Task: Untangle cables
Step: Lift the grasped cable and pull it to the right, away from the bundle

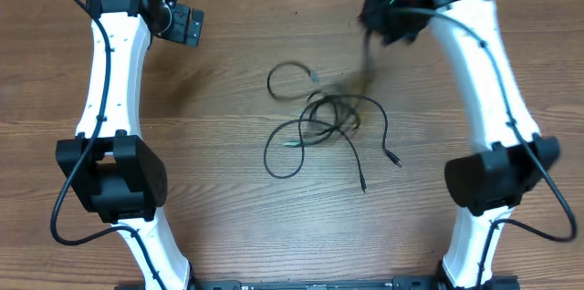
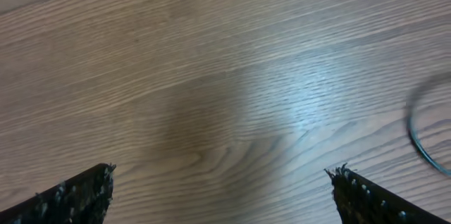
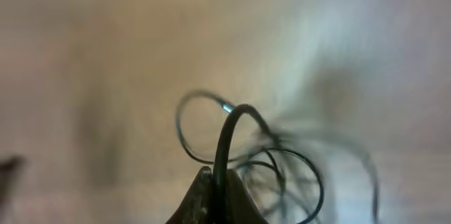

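The cables (image 1: 319,121) lie as a tangle of thin black loops at the table's middle, with plug ends at the right (image 1: 394,158) and bottom (image 1: 363,185) and a silvery tip up top (image 1: 314,77). My right gripper (image 1: 372,35) is above and right of the tangle, blurred. In the right wrist view its fingers (image 3: 220,185) are shut on one black cable (image 3: 229,136), which arches up out of them, with the other loops (image 3: 282,171) below. My left gripper (image 1: 182,25) is at the far left, open and empty, its fingertips (image 2: 222,182) wide apart over bare wood.
The wooden table (image 1: 219,171) surrounds the tangle. A curved bit of cable (image 2: 421,129) shows at the right edge of the left wrist view. The arms' white links and black bases stand at the left (image 1: 114,171) and right (image 1: 497,176) sides.
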Robot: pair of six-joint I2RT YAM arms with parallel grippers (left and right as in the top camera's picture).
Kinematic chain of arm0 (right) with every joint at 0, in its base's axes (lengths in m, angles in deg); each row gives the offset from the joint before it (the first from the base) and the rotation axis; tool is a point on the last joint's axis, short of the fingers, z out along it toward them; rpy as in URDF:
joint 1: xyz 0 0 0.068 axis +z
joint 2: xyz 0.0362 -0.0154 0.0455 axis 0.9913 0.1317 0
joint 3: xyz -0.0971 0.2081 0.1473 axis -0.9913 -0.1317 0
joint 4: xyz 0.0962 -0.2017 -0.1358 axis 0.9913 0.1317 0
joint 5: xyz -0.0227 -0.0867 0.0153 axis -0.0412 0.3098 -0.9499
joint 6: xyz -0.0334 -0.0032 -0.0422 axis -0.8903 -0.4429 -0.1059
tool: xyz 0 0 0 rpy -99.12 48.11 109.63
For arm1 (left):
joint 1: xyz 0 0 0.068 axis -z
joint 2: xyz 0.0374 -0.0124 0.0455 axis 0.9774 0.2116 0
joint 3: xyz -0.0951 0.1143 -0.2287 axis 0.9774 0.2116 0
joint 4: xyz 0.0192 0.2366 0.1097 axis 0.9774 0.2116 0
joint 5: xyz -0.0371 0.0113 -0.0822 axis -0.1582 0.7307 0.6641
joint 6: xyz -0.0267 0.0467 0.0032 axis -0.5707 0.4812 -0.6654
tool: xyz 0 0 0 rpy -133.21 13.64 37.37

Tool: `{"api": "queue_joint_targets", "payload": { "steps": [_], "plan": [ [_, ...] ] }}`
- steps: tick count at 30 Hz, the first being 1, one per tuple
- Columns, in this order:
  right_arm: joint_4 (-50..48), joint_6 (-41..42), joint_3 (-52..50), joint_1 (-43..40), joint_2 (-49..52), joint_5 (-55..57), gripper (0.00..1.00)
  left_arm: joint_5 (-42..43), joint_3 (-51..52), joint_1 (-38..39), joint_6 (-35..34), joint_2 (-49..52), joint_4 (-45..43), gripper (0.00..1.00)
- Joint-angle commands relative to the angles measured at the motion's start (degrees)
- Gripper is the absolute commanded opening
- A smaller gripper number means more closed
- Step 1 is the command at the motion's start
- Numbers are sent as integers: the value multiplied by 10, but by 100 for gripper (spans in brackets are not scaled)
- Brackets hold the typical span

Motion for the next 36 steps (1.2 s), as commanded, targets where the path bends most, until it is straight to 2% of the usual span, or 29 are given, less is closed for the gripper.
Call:
{"api": "queue_joint_targets", "payload": {
  "steps": [1, 6, 11, 22, 30, 36],
  "plan": [
    [5, -32, 141, -27, -25, 26, 4, 13, -13, 13, -36, 4, -9, 100],
    [2, -51, 302, -49, -25, 37, 4, 14, -13, 24, -75, 4, -28, 100],
    [4, -66, 370, -49, -25, 83, 4, 32, -13, 37, -83, 4, -47, 99],
    [-76, -121, 385, -49, -51, 117, 4, 44, -13, 68, -119, 4, -91, 99],
    [-114, -173, 385, -49, -97, 215, 4, 43, -13, 89, -143, 4, -96, 100],
    [-122, -224, 385, -49, -123, 364, 4, 44, -13, 103, -144, 4, -109, 99]
  ]
}}
